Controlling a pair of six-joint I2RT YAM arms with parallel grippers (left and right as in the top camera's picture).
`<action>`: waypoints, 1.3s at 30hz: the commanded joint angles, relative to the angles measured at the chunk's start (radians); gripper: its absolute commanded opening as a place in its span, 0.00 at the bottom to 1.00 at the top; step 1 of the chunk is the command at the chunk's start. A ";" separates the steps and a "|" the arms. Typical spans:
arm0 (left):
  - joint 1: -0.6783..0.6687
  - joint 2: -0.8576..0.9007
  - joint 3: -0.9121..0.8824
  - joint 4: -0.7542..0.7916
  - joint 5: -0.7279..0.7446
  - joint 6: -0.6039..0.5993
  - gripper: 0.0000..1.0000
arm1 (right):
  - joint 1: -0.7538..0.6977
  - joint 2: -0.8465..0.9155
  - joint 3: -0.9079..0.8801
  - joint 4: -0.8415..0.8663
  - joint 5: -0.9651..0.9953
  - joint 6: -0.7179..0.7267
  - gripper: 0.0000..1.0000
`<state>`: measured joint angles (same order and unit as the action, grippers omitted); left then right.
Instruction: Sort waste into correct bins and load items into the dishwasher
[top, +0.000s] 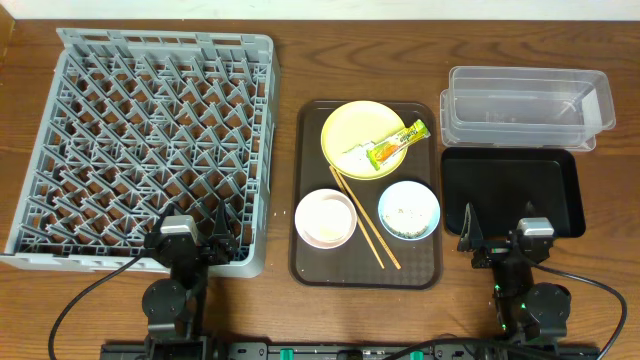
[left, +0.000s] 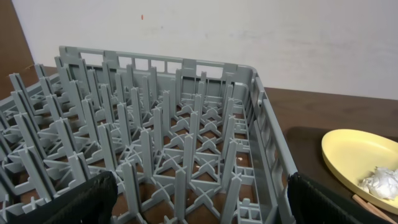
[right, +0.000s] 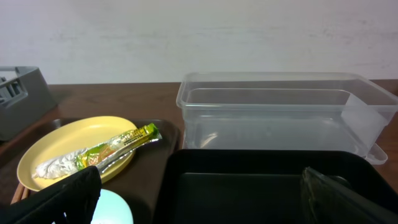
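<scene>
Nearest, the left gripper (top: 195, 243) stands wide open and empty at the grey rack (top: 150, 130), and the right gripper (top: 500, 243) likewise beside the black tray (top: 520, 190). The wrapper (top: 398, 142) lies on the yellow plate (top: 350, 125), its print unreadable.

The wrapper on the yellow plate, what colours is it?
The snack wrapper is green and orange with silvery edges. It shows best in the right wrist view.

Grey rack (top: 145, 145) far left. Yellow plate (top: 362, 128) holds wrapper (top: 398, 144), tissue (top: 356, 153). Chopsticks (top: 364, 218) lie between white bowl (top: 325, 218), blue bowl (top: 409, 210). Clear tub (top: 525, 105) behind black tray (top: 512, 192).
</scene>
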<state>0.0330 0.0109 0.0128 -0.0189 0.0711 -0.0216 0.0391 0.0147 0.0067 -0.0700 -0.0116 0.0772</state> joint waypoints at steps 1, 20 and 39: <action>0.005 -0.005 -0.009 -0.044 0.011 0.014 0.89 | 0.008 -0.002 -0.001 -0.004 -0.007 -0.011 0.99; 0.005 -0.005 -0.009 -0.044 0.010 0.014 0.89 | 0.008 -0.002 -0.001 -0.004 -0.003 -0.012 0.99; 0.005 -0.005 -0.004 -0.050 -0.005 -0.093 0.89 | 0.007 -0.002 -0.001 -0.002 -0.018 0.053 0.99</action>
<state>0.0330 0.0109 0.0128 -0.0196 0.0673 -0.0494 0.0391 0.0147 0.0067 -0.0696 -0.0158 0.0875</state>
